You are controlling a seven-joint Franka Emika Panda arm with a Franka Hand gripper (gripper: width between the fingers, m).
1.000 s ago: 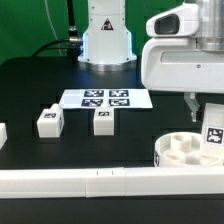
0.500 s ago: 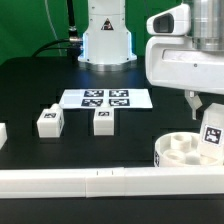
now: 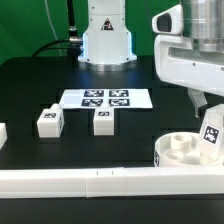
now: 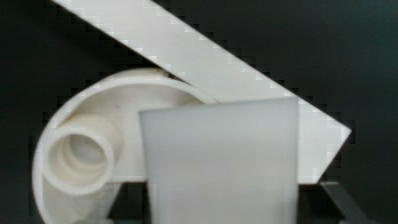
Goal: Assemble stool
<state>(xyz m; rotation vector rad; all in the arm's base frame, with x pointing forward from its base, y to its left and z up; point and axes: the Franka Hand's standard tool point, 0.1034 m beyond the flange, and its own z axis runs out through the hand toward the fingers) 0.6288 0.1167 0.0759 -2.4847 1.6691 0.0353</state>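
Note:
The round white stool disc [image 3: 178,150] with socket holes lies at the exterior view's lower right, against the front rail. My gripper [image 3: 208,118] is shut on a white tagged leg [image 3: 211,135] and holds it slightly tilted over the disc's right side. In the wrist view the leg [image 4: 222,160] fills the space between my fingers [image 4: 222,208], with the disc [image 4: 98,135] and one of its sockets behind it. Two more tagged legs [image 3: 47,121] [image 3: 102,120] stand on the black table, left of centre.
The marker board [image 3: 105,98] lies flat behind the two loose legs. A long white rail [image 3: 90,180] runs along the front edge and shows diagonally in the wrist view [image 4: 196,50]. A white piece [image 3: 3,133] sits at the far left. The robot base [image 3: 105,40] stands at the back.
The gripper has turned in place. The held leg stays over the disc and now leans slightly.

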